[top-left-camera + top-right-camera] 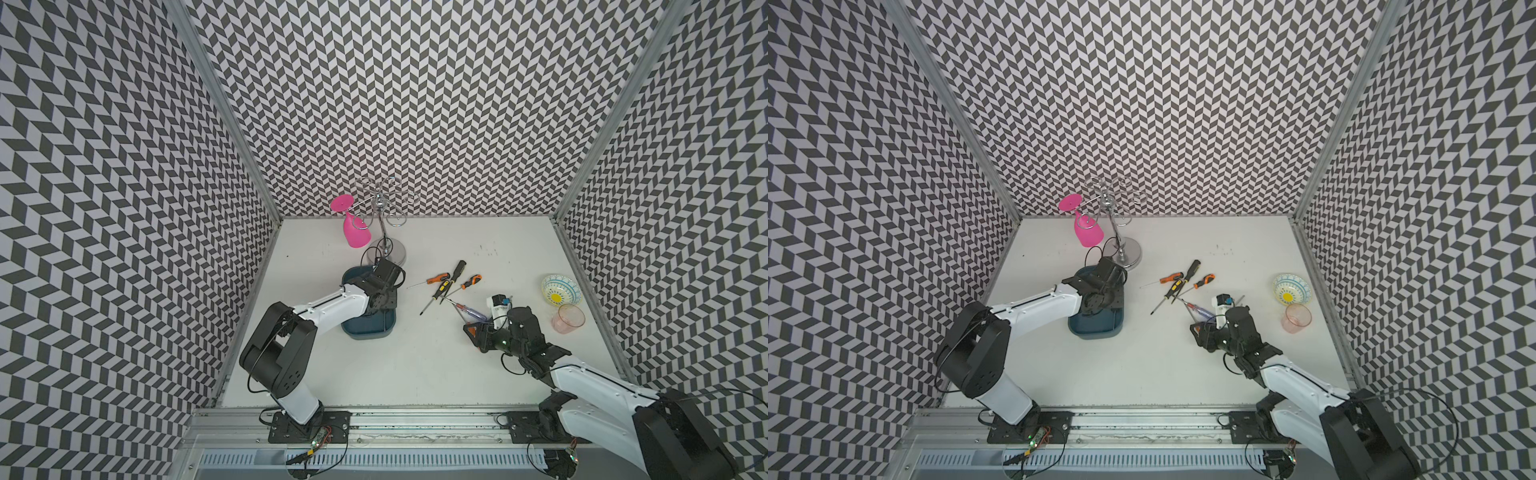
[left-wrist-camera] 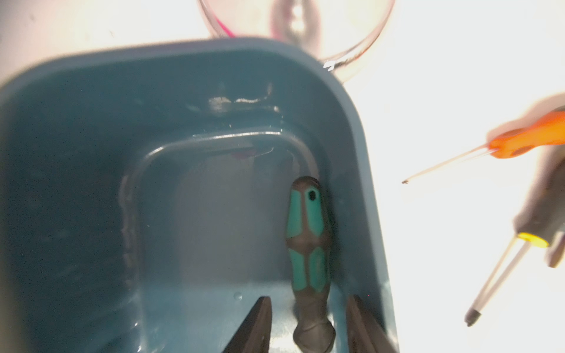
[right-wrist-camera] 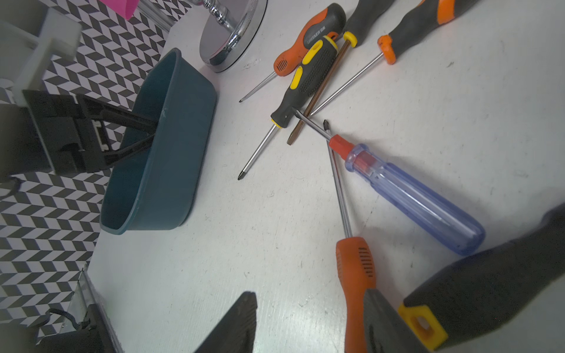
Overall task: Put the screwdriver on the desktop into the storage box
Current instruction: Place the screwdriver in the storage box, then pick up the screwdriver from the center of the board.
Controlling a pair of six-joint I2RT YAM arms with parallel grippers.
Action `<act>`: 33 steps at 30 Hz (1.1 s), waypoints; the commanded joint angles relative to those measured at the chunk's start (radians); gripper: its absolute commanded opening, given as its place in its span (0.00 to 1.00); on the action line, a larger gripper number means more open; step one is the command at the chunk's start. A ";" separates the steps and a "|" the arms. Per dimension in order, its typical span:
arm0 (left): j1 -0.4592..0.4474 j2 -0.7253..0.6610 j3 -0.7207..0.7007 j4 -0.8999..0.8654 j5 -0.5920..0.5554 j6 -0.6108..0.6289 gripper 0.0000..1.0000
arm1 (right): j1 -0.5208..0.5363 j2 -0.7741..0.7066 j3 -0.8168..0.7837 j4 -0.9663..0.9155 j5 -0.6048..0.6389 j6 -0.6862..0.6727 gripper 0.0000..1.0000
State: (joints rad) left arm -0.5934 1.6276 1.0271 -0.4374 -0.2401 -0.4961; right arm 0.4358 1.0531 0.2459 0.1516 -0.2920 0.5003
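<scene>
The teal storage box stands on the white desktop at the left. My left gripper reaches down into it, open. A green-and-grey screwdriver lies on the box floor between the spread fingers, touching neither. Several screwdrivers lie in a heap at mid-table. Just in front of the heap, my right gripper hangs low over the desktop and is open. An orange-handled screwdriver lies against the inner side of one finger. A clear blue-handled one lies beside it.
A chrome rack with a pink glass hanging on it stands just behind the box. A patterned bowl and a pink tumbler sit near the right rail. Patterned walls close in three sides.
</scene>
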 commanded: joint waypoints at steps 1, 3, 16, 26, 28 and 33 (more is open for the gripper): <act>-0.007 -0.066 -0.006 -0.027 -0.007 -0.018 0.43 | 0.006 -0.009 0.012 0.010 -0.001 -0.001 0.59; -0.011 -0.101 -0.017 -0.029 0.001 -0.023 0.43 | 0.005 -0.014 0.023 -0.005 0.003 -0.003 0.59; -0.092 -0.360 -0.158 0.082 0.137 -0.060 0.45 | 0.006 -0.091 0.071 -0.126 0.025 -0.024 0.59; -0.158 -0.551 -0.382 0.322 0.324 -0.106 0.47 | 0.009 -0.017 0.181 -0.360 0.127 -0.025 0.58; -0.164 -0.566 -0.396 0.330 0.321 -0.111 0.47 | 0.019 0.007 0.185 -0.371 0.126 -0.014 0.56; -0.172 -0.578 -0.416 0.341 0.330 -0.113 0.47 | 0.068 0.056 0.191 -0.404 0.196 0.026 0.53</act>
State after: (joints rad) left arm -0.7597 1.0649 0.6235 -0.1520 0.0666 -0.6006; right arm 0.4786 1.0920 0.4217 -0.2188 -0.1593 0.4995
